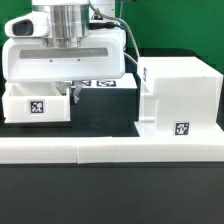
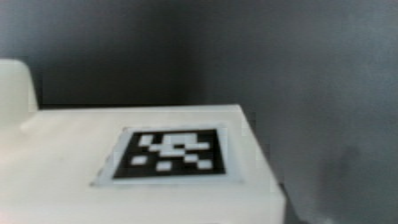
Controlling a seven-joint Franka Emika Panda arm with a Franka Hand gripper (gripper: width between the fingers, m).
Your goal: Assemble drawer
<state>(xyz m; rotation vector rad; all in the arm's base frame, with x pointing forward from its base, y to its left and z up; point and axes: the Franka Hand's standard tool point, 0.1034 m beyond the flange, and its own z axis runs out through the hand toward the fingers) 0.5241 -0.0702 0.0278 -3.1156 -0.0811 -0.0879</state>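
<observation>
1 small white plastic tagged tray [image 1: 37,105] sits at 9 o'clock of the large white cube-like housing [image 1: 180,90], and the gripper [image 1: 73,88], its finger opening hidden, should centre over the tray's wall before closing.

Black tabletop [image 1: 105,110]; long white border bar [image 1: 110,150] across front; green backdrop.

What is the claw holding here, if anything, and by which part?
Cannot tell: the claw sits at the small tray's edge, with its fingertips unclear.
</observation>
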